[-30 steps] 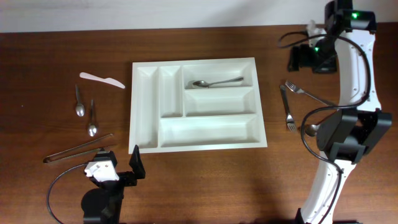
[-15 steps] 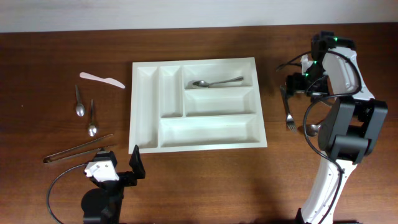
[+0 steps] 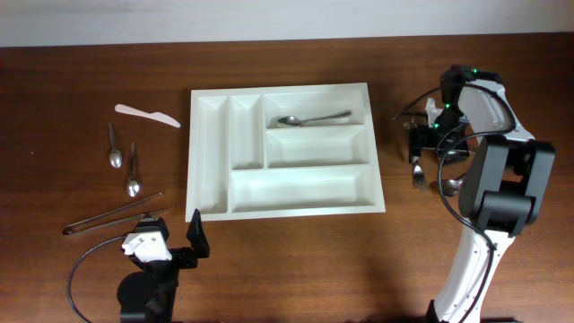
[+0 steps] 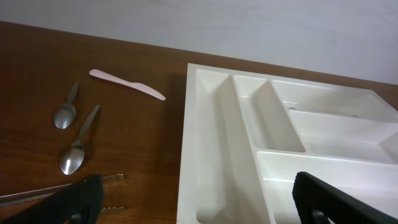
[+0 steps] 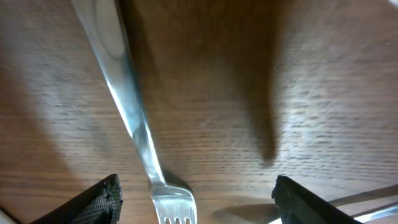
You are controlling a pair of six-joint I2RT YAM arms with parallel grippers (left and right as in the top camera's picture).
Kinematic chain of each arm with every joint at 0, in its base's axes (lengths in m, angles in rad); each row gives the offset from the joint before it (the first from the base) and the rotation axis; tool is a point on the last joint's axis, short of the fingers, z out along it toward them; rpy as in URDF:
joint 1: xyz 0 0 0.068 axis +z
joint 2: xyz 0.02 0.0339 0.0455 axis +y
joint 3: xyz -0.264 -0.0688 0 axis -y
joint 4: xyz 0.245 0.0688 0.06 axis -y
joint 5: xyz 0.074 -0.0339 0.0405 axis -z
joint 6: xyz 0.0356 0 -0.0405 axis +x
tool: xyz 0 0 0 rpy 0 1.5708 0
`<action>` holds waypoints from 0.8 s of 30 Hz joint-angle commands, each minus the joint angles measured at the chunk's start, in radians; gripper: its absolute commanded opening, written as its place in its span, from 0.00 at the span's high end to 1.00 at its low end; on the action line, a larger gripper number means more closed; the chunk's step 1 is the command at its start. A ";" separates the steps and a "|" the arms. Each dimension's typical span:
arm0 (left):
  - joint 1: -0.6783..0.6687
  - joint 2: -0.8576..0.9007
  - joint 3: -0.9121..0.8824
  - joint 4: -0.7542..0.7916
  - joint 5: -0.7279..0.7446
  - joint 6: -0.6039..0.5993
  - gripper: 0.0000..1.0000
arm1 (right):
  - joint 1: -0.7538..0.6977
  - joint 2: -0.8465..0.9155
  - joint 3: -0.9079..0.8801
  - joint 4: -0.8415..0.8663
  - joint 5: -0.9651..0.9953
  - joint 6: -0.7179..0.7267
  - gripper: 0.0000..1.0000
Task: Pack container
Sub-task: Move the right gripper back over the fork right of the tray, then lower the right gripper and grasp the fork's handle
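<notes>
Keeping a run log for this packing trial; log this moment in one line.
container: one spoon inside | left gripper: open, beside container's corner | right gripper: open, straddling fork handle | next: likely grasp fork

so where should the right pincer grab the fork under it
Take the fork by its slim handle, just behind the tines, coming straight down from above. It lies flat on the table, and the handle is narrow enough to sit between the open right pincer fingers, which straddle it.
</notes>
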 commanded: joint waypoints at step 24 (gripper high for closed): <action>0.003 -0.008 -0.003 -0.002 0.014 0.009 0.01 | 0.092 -0.009 -0.068 0.182 0.013 -0.005 0.59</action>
